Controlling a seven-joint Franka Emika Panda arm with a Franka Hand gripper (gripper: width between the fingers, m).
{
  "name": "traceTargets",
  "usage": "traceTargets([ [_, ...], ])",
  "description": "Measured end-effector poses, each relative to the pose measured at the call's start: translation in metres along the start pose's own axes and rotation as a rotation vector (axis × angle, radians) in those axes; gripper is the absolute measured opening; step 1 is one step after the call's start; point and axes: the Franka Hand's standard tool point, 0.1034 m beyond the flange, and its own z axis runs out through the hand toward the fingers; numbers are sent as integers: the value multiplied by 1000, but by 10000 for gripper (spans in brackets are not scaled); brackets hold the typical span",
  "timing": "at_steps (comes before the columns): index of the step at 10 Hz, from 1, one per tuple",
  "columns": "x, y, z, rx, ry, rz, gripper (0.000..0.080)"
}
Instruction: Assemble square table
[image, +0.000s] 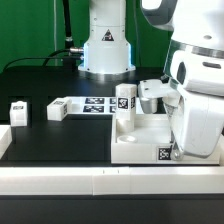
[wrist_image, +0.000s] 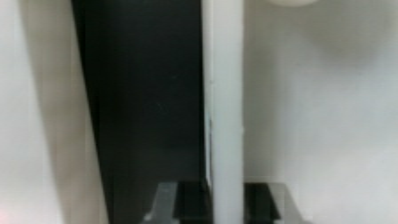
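- Black table: the work surface that carries every item listed here. A low white border rail runs along its front edge.
- Tabletop: white square tray with a raised rim. It lies flat near the table's front edge, toward the exterior view's right, with its front side close to the border rail. A black-and-white tag shows on the front wall near its middle. Much of its right side is hidden by the arm.
- Upright leg: small white block with a tag facing the camera. It stands at the tabletop's far corner, on the exterior view's left. It sits inside the rim.
- Near loose leg: white block on the bare table, just beside the marker board's left end and well apart from the tabletop.
- Far loose leg: white block with a tag, near the table's left edge and apart from the other leg.
- Marker board: thin flat white strip with printed tags. It lies mid-table between the near loose leg and the upright leg.
- Arm: large white links over the table's right side. Its base stands at the back edge.
- Gripper: in the wrist view the two dark fingers stand close together with the tabletop's narrow white rim running between them. The jaws are clamped on that rim. Black table shows on one side of the rim and pale tray floor on the other.
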Motion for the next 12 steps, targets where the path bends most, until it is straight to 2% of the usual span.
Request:
traceTargets([
  [1, 0, 3, -5, -5, -3, 15, 237],
  [2, -1, 5, -12, -5, -6, 35, 375],
  [3, -2, 8, -20, -10, -5, 44, 375],
  [4, -5, 12, -31, -16, -5, 58, 568],
  [5, -14, 15, -42, -28, -5, 71, 625],
  [6, -27, 16, -47, -29, -8, 64, 625],
  [8, -59, 16, -51, -5, -20, 62, 645],
  [9, -70, 16, -50, -2, -20, 70, 649],
  [10, -83, 7, -45, 18, -24, 70, 649],
  [11, -90, 1, -43, 29, -25, 72, 649],
  [12, -90, 2, -42, 28, -24, 85, 649],
])
